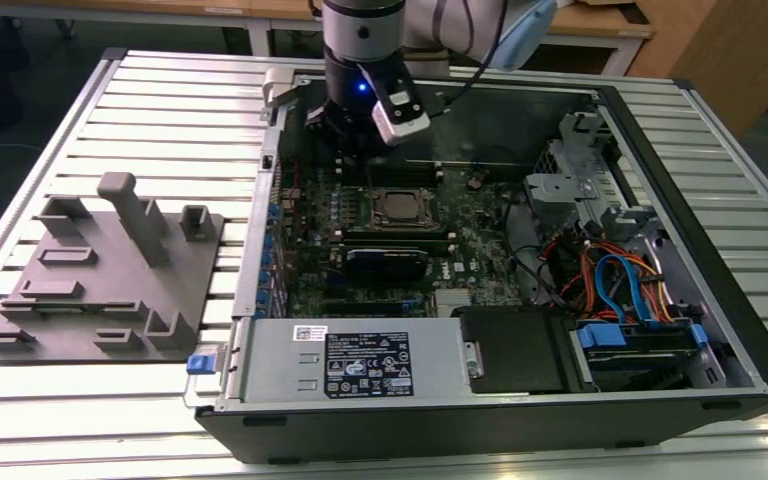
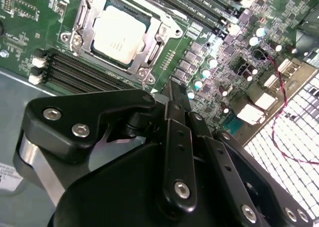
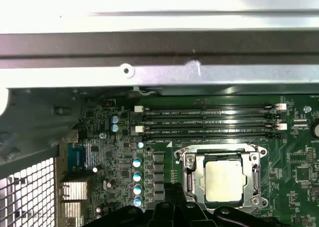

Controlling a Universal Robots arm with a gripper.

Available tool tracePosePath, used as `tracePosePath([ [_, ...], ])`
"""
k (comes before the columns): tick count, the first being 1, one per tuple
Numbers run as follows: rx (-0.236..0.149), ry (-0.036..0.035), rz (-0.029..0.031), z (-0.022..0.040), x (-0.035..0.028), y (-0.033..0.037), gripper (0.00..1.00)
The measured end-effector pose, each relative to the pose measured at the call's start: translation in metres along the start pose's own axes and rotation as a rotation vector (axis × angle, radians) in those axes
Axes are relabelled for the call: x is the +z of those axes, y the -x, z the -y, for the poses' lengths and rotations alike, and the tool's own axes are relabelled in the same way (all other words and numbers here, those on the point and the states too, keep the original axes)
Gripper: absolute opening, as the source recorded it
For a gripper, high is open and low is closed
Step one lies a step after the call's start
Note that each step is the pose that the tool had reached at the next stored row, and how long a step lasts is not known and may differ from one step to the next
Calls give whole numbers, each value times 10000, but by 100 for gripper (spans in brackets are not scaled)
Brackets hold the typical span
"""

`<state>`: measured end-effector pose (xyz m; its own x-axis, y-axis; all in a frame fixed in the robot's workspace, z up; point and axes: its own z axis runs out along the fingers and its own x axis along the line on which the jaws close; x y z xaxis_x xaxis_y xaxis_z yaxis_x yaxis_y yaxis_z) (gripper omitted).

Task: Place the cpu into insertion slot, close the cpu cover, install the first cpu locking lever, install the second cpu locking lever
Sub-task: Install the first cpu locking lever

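The cpu (image 1: 399,208) sits in its socket on the green motherboard, its dull silver top plain in both wrist views (image 2: 118,33) (image 3: 223,180). The cpu cover (image 2: 158,39) (image 3: 189,179), a silvery frame, lies flat around the chip. Thin metal levers (image 2: 81,11) run along the frame's sides; whether they are latched I cannot tell. My gripper (image 1: 351,145) (image 2: 174,90) (image 3: 174,189) hangs above the board just behind the socket, toward the case's rear wall. It is shut, with nothing between the fingers, and it touches neither the cover nor the levers.
Empty black memory slots (image 3: 207,122) lie between the socket and the case's metal wall (image 3: 159,72). A heatsink block (image 1: 384,262), the power supply (image 1: 357,362) and blue and orange cables (image 1: 618,280) fill the nearer part of the case. At the exterior view's left stands a grey fixture board (image 1: 91,285).
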<state>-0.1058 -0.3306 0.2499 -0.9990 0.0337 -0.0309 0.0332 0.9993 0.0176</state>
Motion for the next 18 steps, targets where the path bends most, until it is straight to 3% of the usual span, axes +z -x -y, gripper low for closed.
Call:
tracePosePath([
  [2,-1,3,45,-8,0,-23,10],
  [18,-4,3,50,-153,-7,-67,10],
])
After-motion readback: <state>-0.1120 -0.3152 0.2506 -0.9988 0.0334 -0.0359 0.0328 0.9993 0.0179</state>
